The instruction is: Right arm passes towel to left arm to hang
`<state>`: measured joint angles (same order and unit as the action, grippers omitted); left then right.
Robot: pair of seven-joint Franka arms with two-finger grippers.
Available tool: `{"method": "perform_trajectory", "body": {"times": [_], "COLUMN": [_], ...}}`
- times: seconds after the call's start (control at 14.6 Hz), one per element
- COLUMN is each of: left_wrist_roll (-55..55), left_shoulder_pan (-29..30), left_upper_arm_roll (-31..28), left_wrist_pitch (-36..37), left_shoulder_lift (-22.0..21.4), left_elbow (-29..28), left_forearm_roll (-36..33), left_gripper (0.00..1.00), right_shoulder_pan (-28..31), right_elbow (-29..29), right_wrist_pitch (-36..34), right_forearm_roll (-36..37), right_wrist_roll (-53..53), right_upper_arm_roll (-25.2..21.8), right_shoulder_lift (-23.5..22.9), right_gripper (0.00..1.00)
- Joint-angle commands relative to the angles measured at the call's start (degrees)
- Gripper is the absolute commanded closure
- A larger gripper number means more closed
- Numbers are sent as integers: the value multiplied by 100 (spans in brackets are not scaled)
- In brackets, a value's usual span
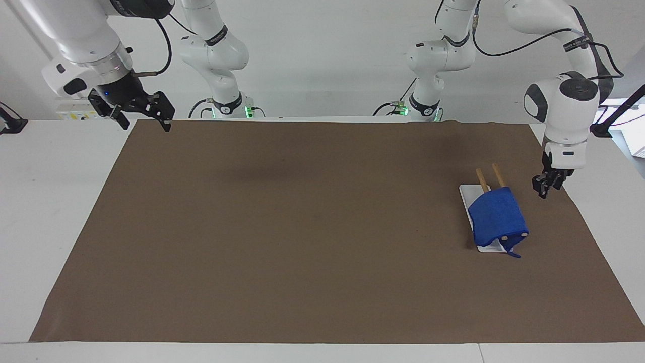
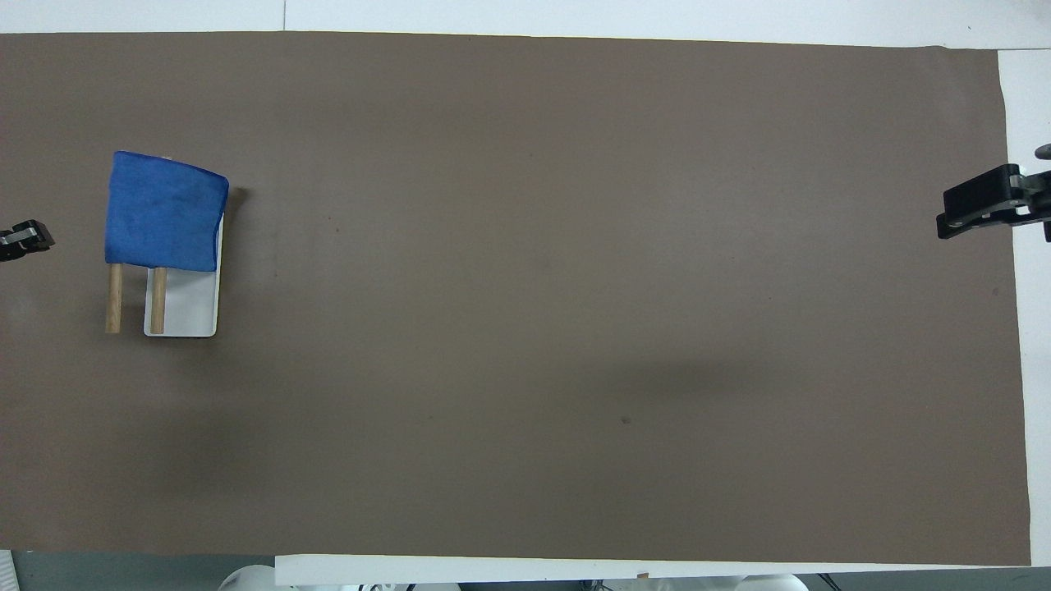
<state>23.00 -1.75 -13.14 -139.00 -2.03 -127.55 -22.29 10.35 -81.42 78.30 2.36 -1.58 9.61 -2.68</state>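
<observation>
The blue towel (image 1: 496, 216) (image 2: 164, 212) hangs draped over two wooden rods (image 2: 114, 300) of a small rack with a white base (image 2: 190, 308), toward the left arm's end of the table. A short tail of the towel dangles at the rack's end farthest from the robots. My left gripper (image 1: 547, 184) (image 2: 25, 240) hovers open beside the rack, apart from the towel and holding nothing. My right gripper (image 1: 143, 122) (image 2: 981, 213) waits open and empty over the mat's edge at the right arm's end.
A big brown mat (image 1: 302, 242) covers most of the white table (image 1: 50, 201). The rack's rods (image 1: 482, 180) stick out bare at the end nearer to the robots.
</observation>
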Motion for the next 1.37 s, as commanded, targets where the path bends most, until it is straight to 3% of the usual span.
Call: {"method": "perform_trajectory", "body": {"times": [0.0, 0.14, 0.27, 0.41, 0.48, 0.62, 0.82, 0.96, 1.17, 1.3], "left_wrist_roll": [-190, -208, -174, -235, -243, -470, -1533, -1685, -1737, -1930], "left_shoulder_pan": [-9, -193, -623, -582, -590, -380, 732, 1456, 1467, 1161], "left_upper_arm_roll": [-31, 91, 127, 441, 574, 1004, 2039, 2691, 2790, 2703], "left_wrist_pitch": [994, 2012, 2954, 3623, 3991, 4783, 4945, 4909, 5399, 5673], "left_shoulder_lift": [-735, -948, -896, -913, -922, -809, -616, -370, -27, 71], "left_elbow": [28, 352, 948, 1293, 1477, 2056, 2532, 3006, 3578, 3816], "left_forearm_roll": [-57, 40, 739, 1479, 1499, 1517, 1656, 2051, 2106, 2114], "left_gripper": [0, 0, 3, 6, 0, 0, 0, 0, 0, 0], "right_shoulder_pan": [3, -129, -444, -525, -534, -543, -543, -543, -552, -525], "right_elbow": [-155, -146, -146, -155, -163, -172, -172, -164, -164, -172], "right_wrist_pitch": [46, 45, 45, 54, 46, 37, 28, 10, 10, 10], "right_forearm_roll": [2, 10, 19, 19, 19, 19, 19, 19, 19, 11], "right_wrist_roll": [324, 325, 342, 342, 333, 333, 342, 333, 316, 333], "right_upper_arm_roll": [-37, -90, -484, -591, -591, -574, -548, -548, -548, -548], "right_shoulder_lift": [110, 119, 127, 128, 136, 145, 154, 154, 154, 163], "right_gripper": [0, 0, 0, 0, 0, 0, 0, 0, 0, 0]}}
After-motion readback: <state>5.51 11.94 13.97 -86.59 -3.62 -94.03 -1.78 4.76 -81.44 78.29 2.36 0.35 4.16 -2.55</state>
